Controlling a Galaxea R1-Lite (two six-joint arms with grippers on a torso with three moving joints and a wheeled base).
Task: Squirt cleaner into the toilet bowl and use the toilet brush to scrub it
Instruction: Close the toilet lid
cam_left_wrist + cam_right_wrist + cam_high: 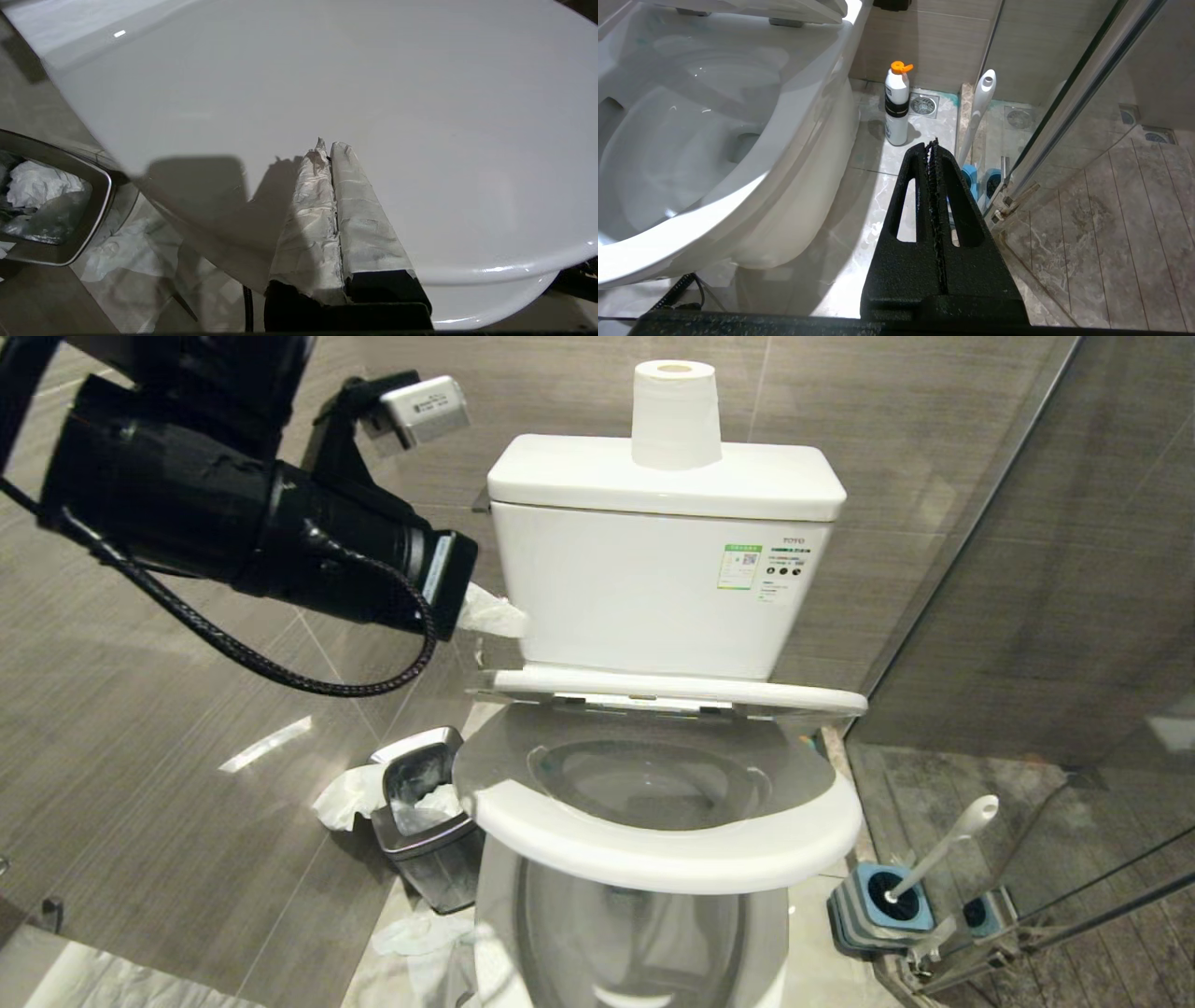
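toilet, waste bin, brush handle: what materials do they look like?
Toilet bowl: glossy white, looks like glazed ceramic; sharp highlights on the rim.
Waste bin: brushed metal, probably steel; mirror-like grey sheen, white paper inside.
Toilet brush handle: smooth white, likely plastic; moulded rounded end, soft shine. Bristles are hidden in the blue holder.

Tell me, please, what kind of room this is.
Most likely a home or hotel bathroom: a white toilet with a paper roll on its tank, a toilet brush in its holder, and a glass shower wall beside it.
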